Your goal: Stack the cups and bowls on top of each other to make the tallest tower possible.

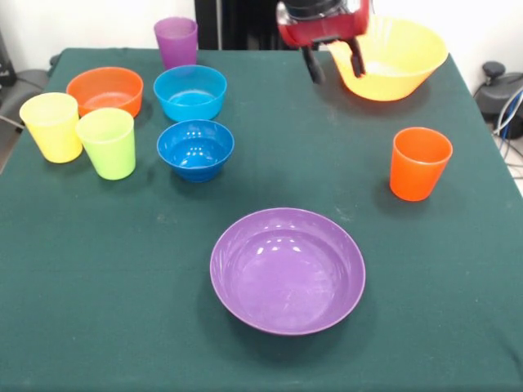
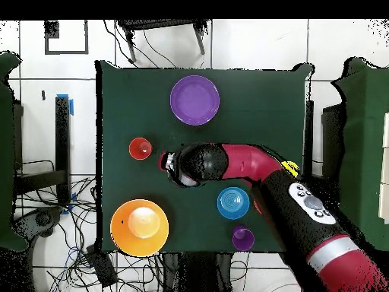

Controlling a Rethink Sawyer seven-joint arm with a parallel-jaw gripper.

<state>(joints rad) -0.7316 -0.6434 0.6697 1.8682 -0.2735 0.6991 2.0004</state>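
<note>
My gripper (image 1: 336,73) hangs high at the back, open, with nothing between its fingers (image 1: 313,67). The very large yellow-orange bowl (image 1: 396,61) stands just behind it; whether a finger touches its rim I cannot tell. Overhead, the gripper (image 2: 169,163) is beside the orange-red cup (image 2: 140,148) and away from that bowl (image 2: 139,226). The wide purple bowl (image 1: 287,269) lies alone at the front, and the orange-red cup (image 1: 419,163) stands to its right. At left are the yellow cup (image 1: 51,126), lime green cup (image 1: 106,143), purple cup (image 1: 176,41), orange bowl (image 1: 105,90), light blue bowl (image 1: 189,92) and dark blue bowl (image 1: 195,149).
Everything stands on a dark green cloth-covered table (image 1: 98,286). In the overhead view the arm (image 2: 258,171) covers most of the cluster of cups and bowls; the light blue bowl (image 2: 233,202) and purple cup (image 2: 243,238) show beside it. Cables lie on the tiled floor (image 2: 83,251).
</note>
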